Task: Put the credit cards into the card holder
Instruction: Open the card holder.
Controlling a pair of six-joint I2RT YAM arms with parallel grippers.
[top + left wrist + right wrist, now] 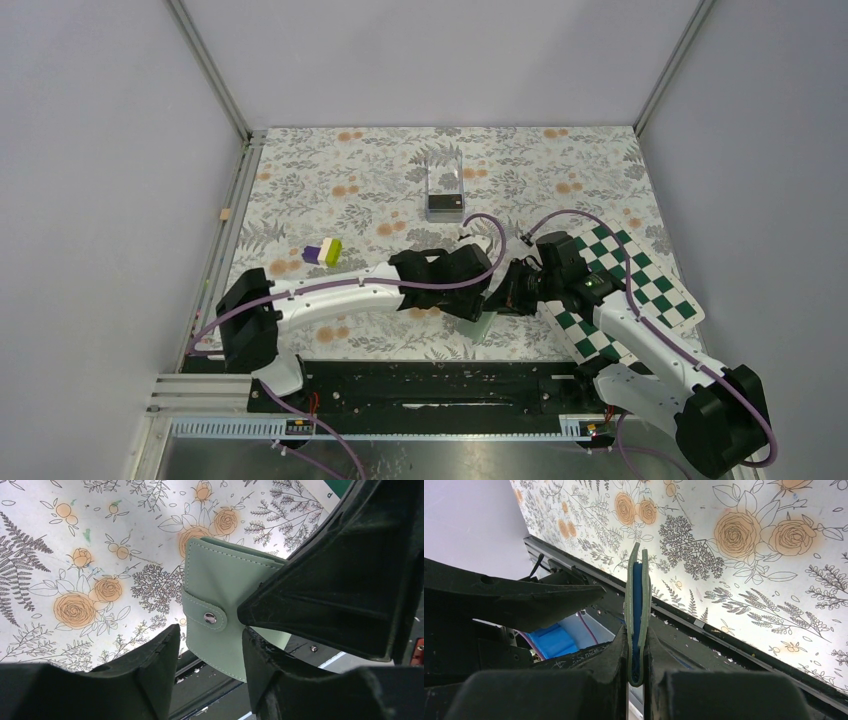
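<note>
My right gripper is pinching the card holder by one edge. The holder is folded shut with its snap fastened, and it hangs above the flowered table. My left gripper is spread, with a finger on either side of the snap tab but not clamping it. What looks like a credit card lies in the clear box, well apart.

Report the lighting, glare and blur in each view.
Top external: even light, sharp, no glare. Left wrist: jaws dark against the bright floral tablecloth, green wallet sharp. Right wrist: tablecloth bright but clear at right, jaws in silhouette.
</note>
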